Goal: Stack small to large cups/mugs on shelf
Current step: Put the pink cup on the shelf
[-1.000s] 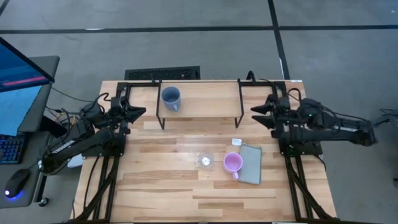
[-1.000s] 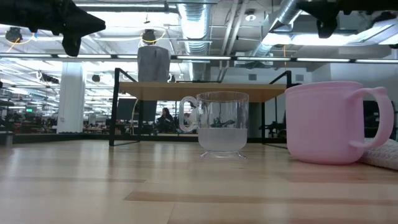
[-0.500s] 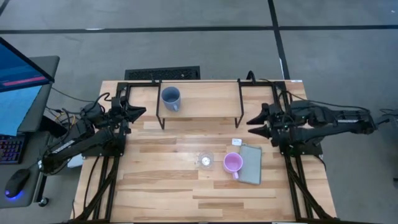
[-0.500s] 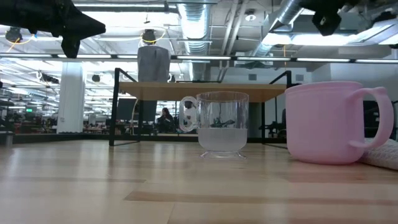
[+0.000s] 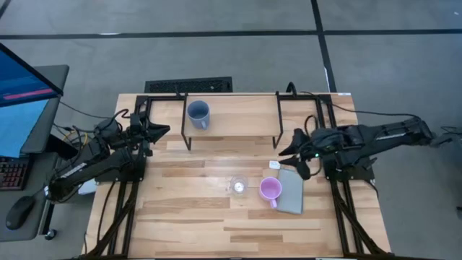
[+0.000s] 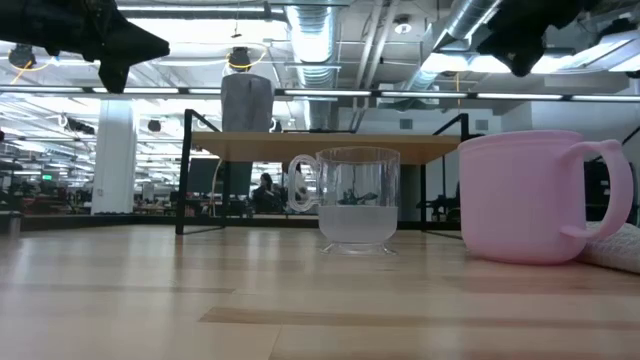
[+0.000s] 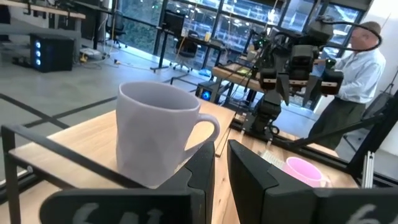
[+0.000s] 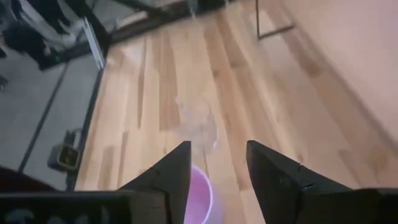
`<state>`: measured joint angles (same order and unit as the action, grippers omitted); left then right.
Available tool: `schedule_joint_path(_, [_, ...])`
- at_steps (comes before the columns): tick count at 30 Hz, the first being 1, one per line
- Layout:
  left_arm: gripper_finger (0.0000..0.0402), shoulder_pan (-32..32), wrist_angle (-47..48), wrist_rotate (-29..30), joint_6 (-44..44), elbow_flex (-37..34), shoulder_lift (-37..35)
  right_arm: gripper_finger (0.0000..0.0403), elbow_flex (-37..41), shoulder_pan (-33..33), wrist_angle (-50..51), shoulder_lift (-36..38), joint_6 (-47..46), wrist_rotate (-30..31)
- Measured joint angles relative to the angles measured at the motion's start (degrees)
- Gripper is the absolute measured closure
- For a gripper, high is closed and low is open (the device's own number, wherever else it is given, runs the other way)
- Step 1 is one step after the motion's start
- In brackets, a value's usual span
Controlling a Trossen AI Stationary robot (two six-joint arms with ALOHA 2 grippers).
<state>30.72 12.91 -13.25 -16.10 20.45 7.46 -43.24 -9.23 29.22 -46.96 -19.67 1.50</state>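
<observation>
A blue-grey mug (image 5: 198, 113) stands upright on the left end of the shelf (image 5: 238, 119); it also shows in the left wrist view (image 7: 155, 140). A clear glass cup (image 5: 238, 185) and a pink mug (image 5: 270, 189) stand side by side on the tabletop in front of the shelf. My right gripper (image 5: 283, 156) is open and empty in the air, just past the pink mug on its far right; its wrist view shows the pink mug (image 8: 200, 194) and the glass cup (image 8: 198, 127) below it. My left gripper (image 5: 163, 131) is shut and empty, left of the shelf.
A flat grey pad (image 5: 291, 191) lies right of the pink mug, touching it or nearly so. The shelf's black metal legs (image 5: 278, 133) stand beside my right gripper. A person (image 7: 360, 62) stands beyond the table's right side. A monitor (image 5: 22, 94) and keyboard stand off the table's left.
My right gripper has left its place by the shelf's right end. It has gone toward the table's left and near edges, toward the pink mug, and has tipped down to face the tabletop. The cups have stayed where they were.
</observation>
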Motion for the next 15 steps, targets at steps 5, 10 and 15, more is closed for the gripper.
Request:
schedule_joint_path(5, [0.0368, 0.0, 1.5, 0.0, 0.0, 0.0, 0.0, 0.024, -1.9, -2.6, 3.6, -5.8, -2.0, -2.8])
schedule_joint_path(10, [0.0368, 0.0, 2.5, 0.0, 0.0, 0.0, 0.0, 0.0245, -2.7, -5.5, 6.4, -12.1, -2.8, -3.2])
schedule_joint_path(15, [0.0368, 0.0, 3.1, 0.0, 0.0, 0.0, 0.0, 0.0245, -2.7, -7.2, 7.0, -17.5, -2.9, -3.2])
